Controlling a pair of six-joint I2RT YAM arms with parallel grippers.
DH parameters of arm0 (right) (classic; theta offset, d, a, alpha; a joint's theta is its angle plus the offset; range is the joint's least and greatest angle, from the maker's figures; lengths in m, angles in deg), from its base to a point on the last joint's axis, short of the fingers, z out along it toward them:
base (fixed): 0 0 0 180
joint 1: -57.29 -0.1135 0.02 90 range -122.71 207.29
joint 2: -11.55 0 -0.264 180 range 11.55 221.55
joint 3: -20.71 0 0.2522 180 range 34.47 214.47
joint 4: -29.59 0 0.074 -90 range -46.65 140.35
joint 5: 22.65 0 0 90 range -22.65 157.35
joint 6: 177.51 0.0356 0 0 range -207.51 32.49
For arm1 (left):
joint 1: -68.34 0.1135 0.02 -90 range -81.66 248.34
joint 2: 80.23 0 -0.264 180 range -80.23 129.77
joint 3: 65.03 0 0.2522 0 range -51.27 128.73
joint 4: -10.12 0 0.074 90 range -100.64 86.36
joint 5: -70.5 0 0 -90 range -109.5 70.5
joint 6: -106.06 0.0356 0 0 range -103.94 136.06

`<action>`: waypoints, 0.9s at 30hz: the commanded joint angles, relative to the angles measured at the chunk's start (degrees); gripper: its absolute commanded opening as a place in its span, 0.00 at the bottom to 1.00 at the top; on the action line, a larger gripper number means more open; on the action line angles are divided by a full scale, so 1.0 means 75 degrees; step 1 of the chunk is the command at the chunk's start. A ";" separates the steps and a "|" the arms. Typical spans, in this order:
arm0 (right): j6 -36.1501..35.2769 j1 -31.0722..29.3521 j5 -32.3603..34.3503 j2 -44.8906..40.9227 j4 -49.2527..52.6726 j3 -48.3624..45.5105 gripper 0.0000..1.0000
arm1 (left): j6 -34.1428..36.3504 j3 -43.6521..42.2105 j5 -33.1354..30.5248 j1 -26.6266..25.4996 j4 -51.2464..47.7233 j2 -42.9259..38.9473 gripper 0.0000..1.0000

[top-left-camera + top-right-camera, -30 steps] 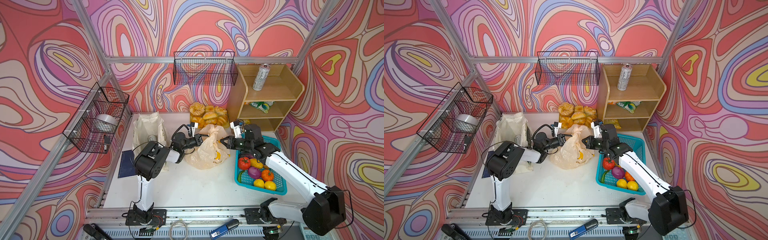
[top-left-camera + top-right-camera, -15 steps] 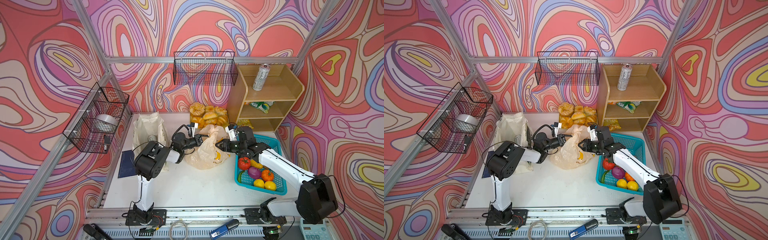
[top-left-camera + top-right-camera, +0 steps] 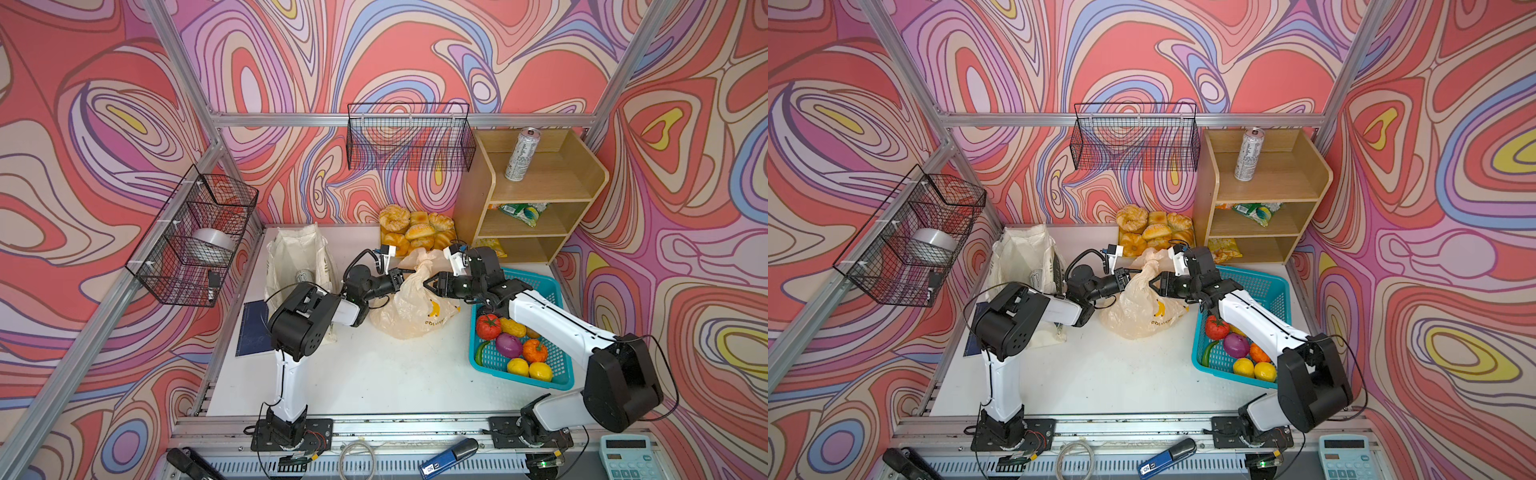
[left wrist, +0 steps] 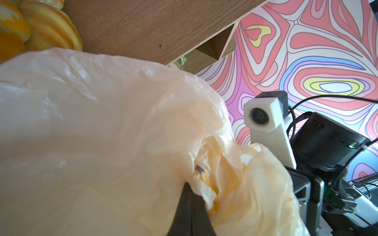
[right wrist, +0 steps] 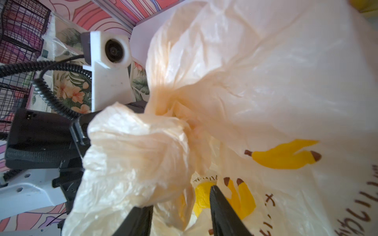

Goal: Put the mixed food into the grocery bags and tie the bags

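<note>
Currently the plastic bag (image 3: 415, 309) with banana prints is sitting near the middle of the table (image 3: 374, 382), its neck gathered at its 12 o'clock end. The left gripper (image 3: 409, 272) is reaching in from the neck's 9 o'clock side. In the left wrist view its fingers (image 4: 190, 214) are pressing together, pinching a fold of the film. The right gripper (image 3: 428, 284) is coming in from 3 o'clock. Its fingers (image 5: 223, 214) are standing apart with bunched film lying between them, not clamped. The cloth tote (image 3: 299, 257) is lying at the table's 10 o'clock. The drink can (image 3: 521, 156) is standing on the shelf (image 3: 552, 183) between 1 and 2 o'clock, with a snack packet (image 3: 525, 212) one level below. The lemons (image 3: 528, 369) are resting at the 6 o'clock end of the teal basket (image 3: 540, 282), at 3 o'clock. Bread rolls (image 3: 415, 228) are sitting at 12 o'clock
</note>
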 commanded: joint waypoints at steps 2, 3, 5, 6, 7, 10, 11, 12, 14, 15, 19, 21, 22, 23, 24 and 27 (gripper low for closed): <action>-0.0058 -0.0057 0.0126 0.0097 -0.0133 0.0125 0.47 | -0.0035 0.0048 0.0125 -0.0022 0.0479 0.0122 0.00; -0.0048 -0.0059 0.0153 0.0132 -0.0152 0.0127 0.46 | -0.0033 0.0048 0.0139 -0.0021 0.0473 0.0123 0.00; -0.0047 -0.0052 0.0220 0.0231 -0.0188 0.0182 0.42 | -0.0019 0.0060 0.0167 -0.0022 0.0479 0.0102 0.00; -0.0046 -0.0055 0.0274 0.0254 -0.0214 0.0203 0.34 | -0.0021 0.0060 0.0174 -0.0024 0.0478 0.0089 0.00; -0.0043 -0.0057 0.0314 0.0284 -0.0226 0.0220 0.25 | -0.0016 0.0048 0.0163 -0.0023 0.0477 0.0077 0.00; -0.0056 -0.0051 0.0350 0.0269 -0.0168 0.0255 0.03 | -0.0011 0.0035 0.0140 -0.0029 0.0476 0.0064 0.00; -0.0057 -0.0058 0.0350 0.0251 -0.0153 0.0245 0.00 | -0.0010 0.0025 0.0128 -0.0021 0.0471 0.0054 0.00; -0.0085 -0.0048 0.0388 0.0203 -0.0106 0.0245 0.00 | -0.0010 0.0025 0.0125 -0.0028 0.0479 0.0052 0.00; -0.0154 -0.0040 0.0549 0.0084 0.0003 0.0236 0.00 | -0.0010 0.0025 0.0116 -0.0030 0.0477 0.0054 0.00; -0.0186 -0.0034 0.0691 -0.0004 0.0067 0.0233 0.00 | -0.0008 0.0014 0.0085 -0.0021 0.0479 0.0043 0.00; -0.0150 0.0229 0.1295 -0.0366 0.0289 0.0112 0.00 | 0.0034 -0.0056 -0.0026 0.0006 0.0490 -0.0029 0.00; -0.0059 0.0429 0.1357 -0.0557 0.0263 -0.0037 0.00 | 0.0037 -0.0075 -0.0027 0.0020 0.0488 -0.0062 0.00; -0.0066 0.0478 0.1409 -0.0611 0.0324 -0.0058 0.00 | 0.0043 -0.0091 -0.0033 0.0024 0.0490 -0.0082 0.00; -0.0086 0.0502 0.1469 -0.0663 0.0384 -0.0070 0.00 | 0.0049 -0.0121 -0.0057 0.0037 0.0491 -0.0106 0.00; -0.0114 0.0526 0.1535 -0.0708 0.0436 -0.0087 0.00 | 0.0066 -0.0154 -0.0089 0.0055 0.0489 -0.0134 0.00; -0.0105 0.0596 0.1664 -0.0848 0.0493 -0.0204 0.00 | 0.0084 -0.0247 -0.0142 0.0102 0.0491 -0.0213 0.00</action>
